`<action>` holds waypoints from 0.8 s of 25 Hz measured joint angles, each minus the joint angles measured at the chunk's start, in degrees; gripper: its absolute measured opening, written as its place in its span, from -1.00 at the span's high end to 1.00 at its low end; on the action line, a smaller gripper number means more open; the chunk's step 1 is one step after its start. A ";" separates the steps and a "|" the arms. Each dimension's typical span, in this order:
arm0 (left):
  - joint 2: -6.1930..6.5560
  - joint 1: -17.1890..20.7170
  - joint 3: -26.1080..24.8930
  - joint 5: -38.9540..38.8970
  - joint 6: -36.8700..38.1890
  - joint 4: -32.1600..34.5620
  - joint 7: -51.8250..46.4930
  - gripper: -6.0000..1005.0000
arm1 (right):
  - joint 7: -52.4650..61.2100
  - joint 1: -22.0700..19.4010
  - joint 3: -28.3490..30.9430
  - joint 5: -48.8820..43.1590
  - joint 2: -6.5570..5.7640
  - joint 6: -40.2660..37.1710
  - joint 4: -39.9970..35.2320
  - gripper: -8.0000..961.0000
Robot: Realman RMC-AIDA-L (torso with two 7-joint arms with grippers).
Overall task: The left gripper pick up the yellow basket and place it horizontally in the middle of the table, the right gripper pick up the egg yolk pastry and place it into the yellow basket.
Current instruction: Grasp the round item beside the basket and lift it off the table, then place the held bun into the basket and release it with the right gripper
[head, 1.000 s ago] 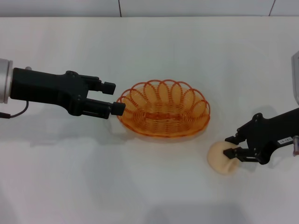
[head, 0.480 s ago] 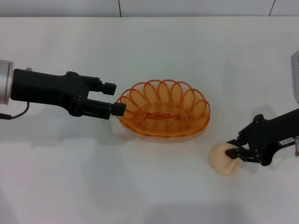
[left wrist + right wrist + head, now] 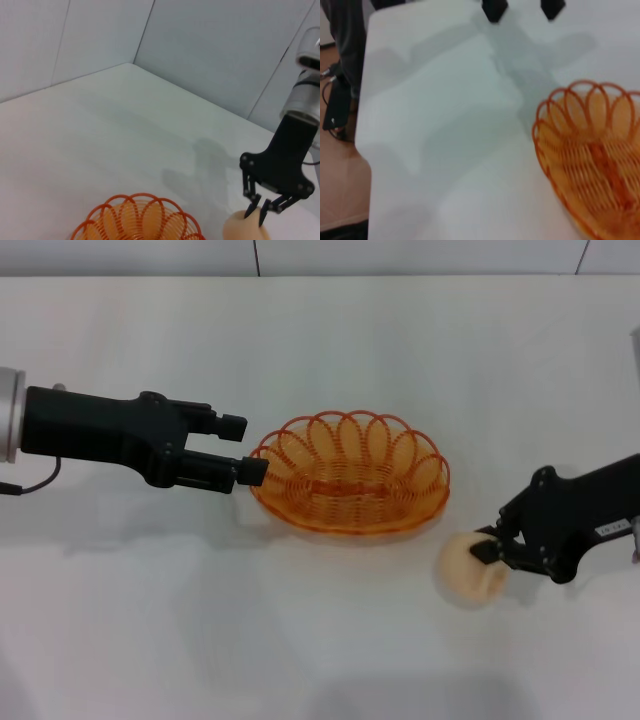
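Note:
The yellow basket (image 3: pixel 348 487) lies lengthwise and empty in the middle of the white table (image 3: pixel 320 350). My left gripper (image 3: pixel 243 448) is open and empty at the basket's left end, its nearer fingertip right at the rim. My right gripper (image 3: pixel 487 546) is shut on the egg yolk pastry (image 3: pixel 462 572), to the right of the basket and nearer to me. The left wrist view shows the basket's rim (image 3: pixel 137 216), the right gripper (image 3: pixel 260 212) and the pastry (image 3: pixel 240 231) pinched in it. The right wrist view shows the basket (image 3: pixel 592 170) and the left gripper (image 3: pixel 522 6) beyond it.
The table's far edge meets a grey wall (image 3: pixel 400 255). In the right wrist view the table's edge, brown floor (image 3: pixel 340 180) and dark cables show beyond the left arm's side.
My right gripper has moved a little left and toward the basket with the pastry in it. The left arm and the basket have hardly moved.

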 joint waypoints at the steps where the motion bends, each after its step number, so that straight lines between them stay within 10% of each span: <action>1: 0.10 0.20 0.00 -0.02 0.00 0.00 0.08 -0.54 | 0.37 -0.04 0.03 0.38 -0.01 -0.27 -0.72 0.76; 20: 1.91 3.86 -0.16 -0.04 0.44 0.35 1.72 -0.54 | 4.32 8.49 -5.21 2.15 0.37 13.59 1.07 0.91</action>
